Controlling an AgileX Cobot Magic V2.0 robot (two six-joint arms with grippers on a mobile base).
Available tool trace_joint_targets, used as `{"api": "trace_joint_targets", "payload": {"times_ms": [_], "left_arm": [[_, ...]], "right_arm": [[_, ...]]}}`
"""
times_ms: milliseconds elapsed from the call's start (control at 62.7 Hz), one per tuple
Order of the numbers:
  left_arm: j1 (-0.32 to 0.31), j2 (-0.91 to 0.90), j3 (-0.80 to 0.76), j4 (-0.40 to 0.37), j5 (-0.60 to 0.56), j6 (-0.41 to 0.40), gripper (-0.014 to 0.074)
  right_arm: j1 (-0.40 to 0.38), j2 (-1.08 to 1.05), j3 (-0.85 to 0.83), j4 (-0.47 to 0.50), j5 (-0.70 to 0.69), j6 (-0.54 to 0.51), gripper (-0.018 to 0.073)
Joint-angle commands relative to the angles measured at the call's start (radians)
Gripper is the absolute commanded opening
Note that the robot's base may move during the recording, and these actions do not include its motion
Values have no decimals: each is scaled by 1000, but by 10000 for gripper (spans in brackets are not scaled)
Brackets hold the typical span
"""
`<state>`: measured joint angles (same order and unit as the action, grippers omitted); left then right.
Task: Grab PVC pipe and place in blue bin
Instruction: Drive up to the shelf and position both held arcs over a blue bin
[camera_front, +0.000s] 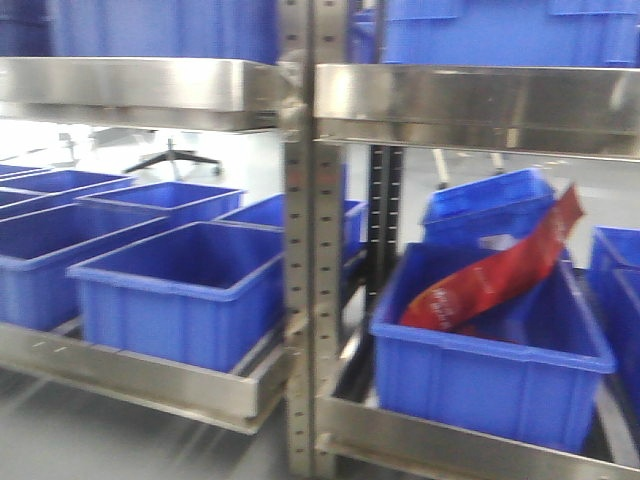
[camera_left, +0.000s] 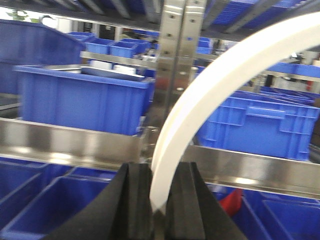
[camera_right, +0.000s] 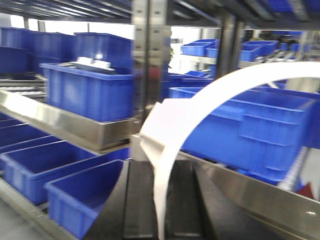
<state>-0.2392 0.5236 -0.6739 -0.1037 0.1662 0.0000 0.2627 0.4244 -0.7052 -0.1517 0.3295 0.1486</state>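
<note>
A white, curved PVC pipe (camera_left: 200, 100) arcs up and to the right in the left wrist view. Its lower end sits between the black fingers of my left gripper (camera_left: 160, 200), which is shut on it. In the right wrist view the white PVC pipe (camera_right: 200, 110) bends the same way, and my right gripper (camera_right: 162, 200) is shut on its lower end. Blue bins stand on the steel rack: an empty blue bin (camera_front: 190, 290) left of the post and another blue bin (camera_front: 490, 370) to the right. Neither gripper nor the pipe shows in the front view.
A red package (camera_front: 500, 275) leans in the right-hand bin. A perforated steel upright (camera_front: 310, 250) splits the rack, with a steel shelf (camera_front: 470, 105) close above the bins. More blue bins (camera_front: 60, 200) fill the left side and upper levels.
</note>
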Motion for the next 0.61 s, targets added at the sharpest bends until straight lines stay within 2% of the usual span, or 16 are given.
{"api": "trace_joint_targets", "payload": {"times_ms": [0, 590], "left_arm": [[-3, -1, -8, -9, -28, 0, -111], [-3, -1, -8, -9, -28, 0, -111]], "right_arm": [[2, -4, -4, -4, -22, -4, -167], [2, -4, -4, -4, -22, -4, -167]]}}
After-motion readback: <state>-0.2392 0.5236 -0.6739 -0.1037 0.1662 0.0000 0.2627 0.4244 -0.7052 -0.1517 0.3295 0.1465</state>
